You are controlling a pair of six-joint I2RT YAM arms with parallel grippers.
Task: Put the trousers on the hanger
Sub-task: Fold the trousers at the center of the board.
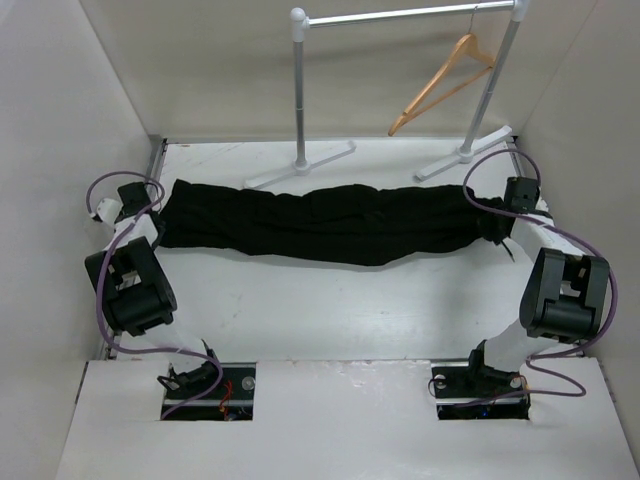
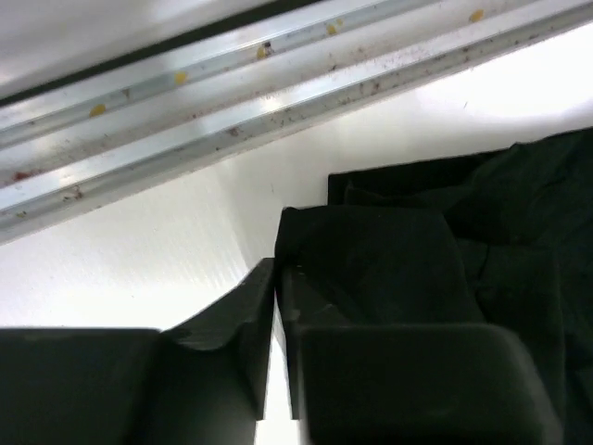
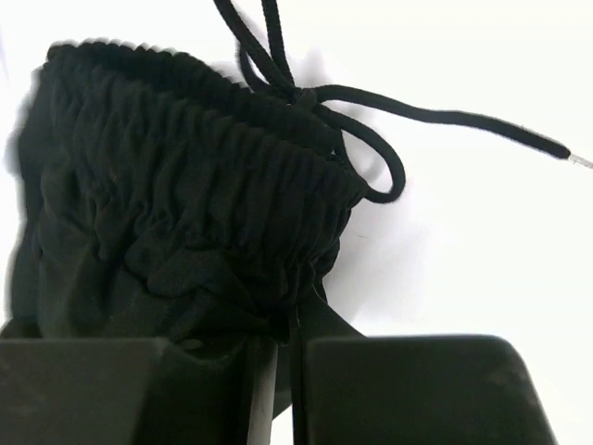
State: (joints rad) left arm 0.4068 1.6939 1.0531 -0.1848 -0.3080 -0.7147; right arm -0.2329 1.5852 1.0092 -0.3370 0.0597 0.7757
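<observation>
White walls box in a pale table (image 1: 330,300) with both arms reaching out toward its far half.

The left end effector (image 2: 277,278) sits low beside the aluminium edge channel (image 2: 232,83). Its jaws are drawn almost together, only a slit of white showing between them. A corner of the trousers (image 1: 320,222) lies right at its tips, and I judge it pinched there.

From that grip the black cloth runs as one long, wrinkled band across to the other arm, resting on the table. Holding both ends like this probably keeps the garment stretched and bunched narrow, so it can be lifted as a strip and fed over a bar.

The hanger (image 1: 432,88) hangs tilted from the silver rail (image 1: 400,15), well beyond the right end effector (image 3: 285,348) and a little to its inner side, apart from the cloth.

That end effector is clamped on the gathered waistband (image 3: 204,130), with fabric caught between its jaws. The drawstring (image 3: 389,111) trails loose ahead of it and could snag.
</observation>
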